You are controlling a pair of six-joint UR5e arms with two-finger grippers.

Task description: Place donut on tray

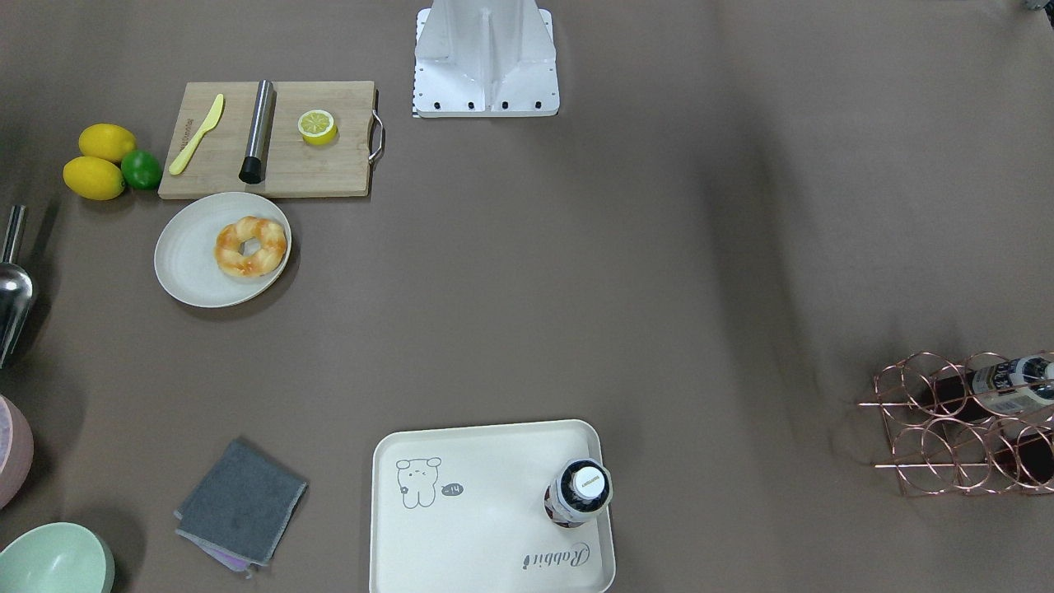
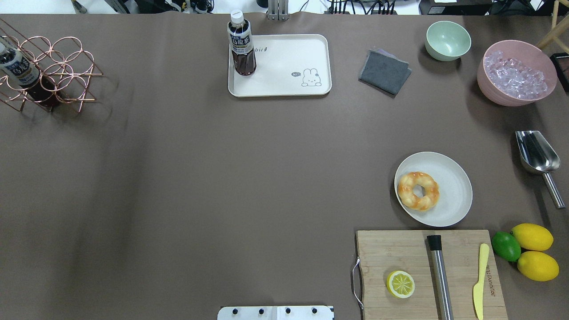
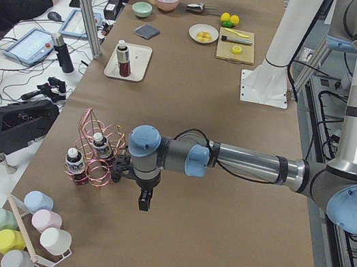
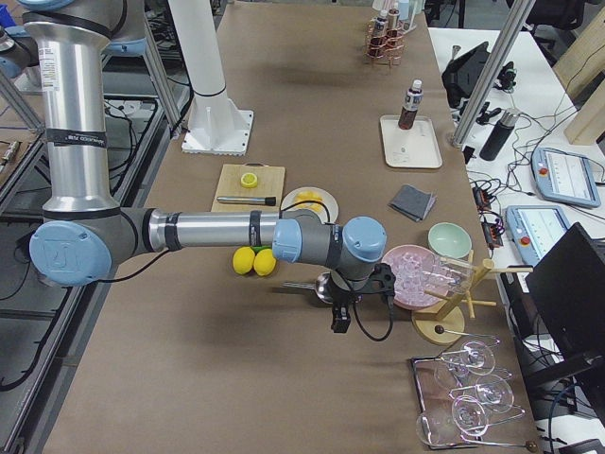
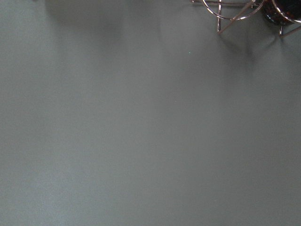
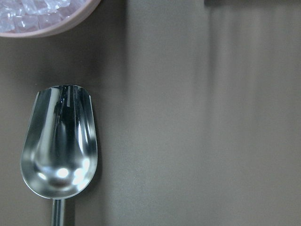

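Note:
The golden-orange donut (image 1: 251, 245) (image 2: 418, 190) lies on a round off-white plate (image 1: 185, 263) (image 2: 453, 178). The cream tray (image 1: 478, 527) (image 2: 284, 66) with the rabbit drawing sits at the table's far edge. A dark drink bottle (image 1: 579, 492) (image 2: 241, 44) stands upright on one end of the tray. My left gripper (image 3: 144, 200) shows only in the exterior left view, beside the copper wire rack and far from the donut. My right gripper (image 4: 338, 322) shows only in the exterior right view, above the metal scoop. I cannot tell whether either is open or shut.
A wooden cutting board (image 2: 400, 253) holds a lemon half (image 2: 400, 284), a steel muddler (image 2: 440, 275) and a yellow knife (image 2: 479, 280). Two lemons (image 2: 532, 237) and a lime (image 2: 506, 246) lie beside it. A scoop (image 2: 535, 153), pink ice bowl (image 2: 515, 75), green bowl (image 2: 447, 40), grey cloth (image 2: 384, 71) and wire rack (image 2: 49, 66) are also there.

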